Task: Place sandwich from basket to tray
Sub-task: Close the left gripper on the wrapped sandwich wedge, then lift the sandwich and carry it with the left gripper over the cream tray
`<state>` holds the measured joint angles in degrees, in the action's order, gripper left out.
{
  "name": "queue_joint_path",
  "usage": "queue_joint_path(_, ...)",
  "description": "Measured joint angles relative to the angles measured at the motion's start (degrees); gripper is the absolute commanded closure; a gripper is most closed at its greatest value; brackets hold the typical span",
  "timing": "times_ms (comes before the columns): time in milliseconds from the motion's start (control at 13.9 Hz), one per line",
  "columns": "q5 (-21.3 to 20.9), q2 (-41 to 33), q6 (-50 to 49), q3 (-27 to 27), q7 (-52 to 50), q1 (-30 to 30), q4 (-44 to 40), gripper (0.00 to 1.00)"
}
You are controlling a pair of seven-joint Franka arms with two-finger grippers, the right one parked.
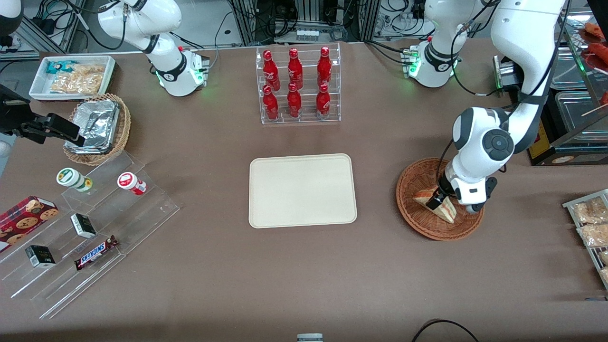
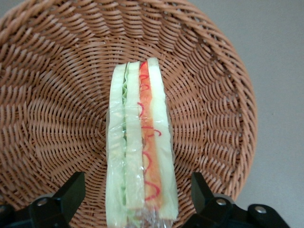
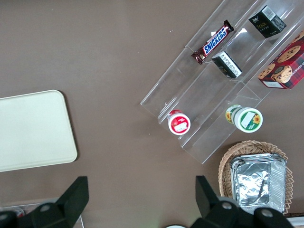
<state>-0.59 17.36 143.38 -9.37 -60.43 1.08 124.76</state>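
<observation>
The sandwich lies in the reddish-brown wicker basket, toward the working arm's end of the table. In the left wrist view the sandwich shows its cut edge, wrapped in clear film, with green and red-orange filling, on the basket's weave. My left gripper is above the basket, open, with one finger on each side of the sandwich and a gap on both sides; its fingers do not touch the bread. The cream-beige tray lies flat at the table's middle and holds nothing.
A clear rack of red bottles stands farther from the front camera than the tray. A clear stepped stand with snacks, a lighter wicker basket with foil and a white bin lie toward the parked arm's end. Packets lie at the working arm's edge.
</observation>
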Motion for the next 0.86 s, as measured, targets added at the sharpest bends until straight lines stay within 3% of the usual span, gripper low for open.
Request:
queue_joint_path(72, 0.0, 0.5, 0.1, 0.0, 0.0, 0.0, -0.1, 0.84)
queue_joint_path(216, 0.0, 0.7, 0.1, 0.0, 0.0, 0.0, -0.9, 0.90)
queue_joint_path(505, 0.0, -0.4, -2.5, 0.1, 0.0, 0.0, -3.2, 0.92)
queue_joint_path(865, -0.4, -5.8, -30.9, -0.6, 0.3, 0.8, -18.4, 0.91)
